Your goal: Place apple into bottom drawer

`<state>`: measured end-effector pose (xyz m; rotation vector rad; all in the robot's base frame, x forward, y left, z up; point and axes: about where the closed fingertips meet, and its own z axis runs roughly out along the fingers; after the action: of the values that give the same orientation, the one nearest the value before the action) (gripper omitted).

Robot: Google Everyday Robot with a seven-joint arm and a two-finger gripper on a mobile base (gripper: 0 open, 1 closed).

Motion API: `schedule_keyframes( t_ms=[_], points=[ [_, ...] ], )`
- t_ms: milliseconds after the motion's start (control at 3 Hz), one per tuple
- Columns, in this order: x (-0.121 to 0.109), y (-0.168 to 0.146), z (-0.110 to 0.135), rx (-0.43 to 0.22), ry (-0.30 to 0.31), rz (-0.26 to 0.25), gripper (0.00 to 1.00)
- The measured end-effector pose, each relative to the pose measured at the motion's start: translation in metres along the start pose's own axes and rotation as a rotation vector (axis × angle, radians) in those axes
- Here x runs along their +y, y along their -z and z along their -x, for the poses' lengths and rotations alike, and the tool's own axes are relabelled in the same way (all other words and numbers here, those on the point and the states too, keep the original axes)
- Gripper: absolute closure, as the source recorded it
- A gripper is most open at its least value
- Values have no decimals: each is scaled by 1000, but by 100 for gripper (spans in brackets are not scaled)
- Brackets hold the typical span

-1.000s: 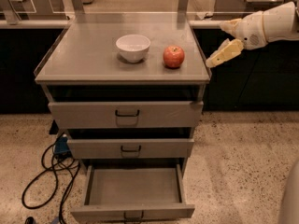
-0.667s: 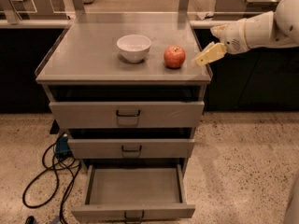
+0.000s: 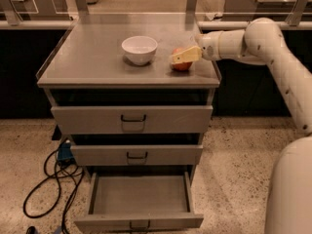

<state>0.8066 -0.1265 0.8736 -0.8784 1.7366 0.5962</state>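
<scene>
The small red apple (image 3: 183, 66) sits on the cabinet top (image 3: 92, 57), right of centre and near the front edge. My gripper (image 3: 182, 56) reaches in from the right on the white arm and sits right at the apple, covering its upper part. The bottom drawer (image 3: 139, 222) is pulled out toward me at floor level, and its grey inside shows.
A white bowl (image 3: 139, 49) stands just left of the apple. The top drawer (image 3: 131, 119) and middle drawer (image 3: 136, 155) are pushed in. Black cables (image 3: 48, 184) lie on the floor at the left. Counters and rails stand behind the cabinet.
My gripper has moved left from beyond the cabinet's right edge to the apple. The apple, bowl and drawers have not moved.
</scene>
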Motion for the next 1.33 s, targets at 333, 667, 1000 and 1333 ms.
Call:
schedule_keyframes(
  t_ms=[333,667,1000,1333],
  points=[
    [0,-3,-4,-3,-8,5,0],
    [2,2,-5,15,9,15,0],
    [12,-16,-24,49,12,61,0],
    [12,-16,-24,49,11,62,0]
  ],
)
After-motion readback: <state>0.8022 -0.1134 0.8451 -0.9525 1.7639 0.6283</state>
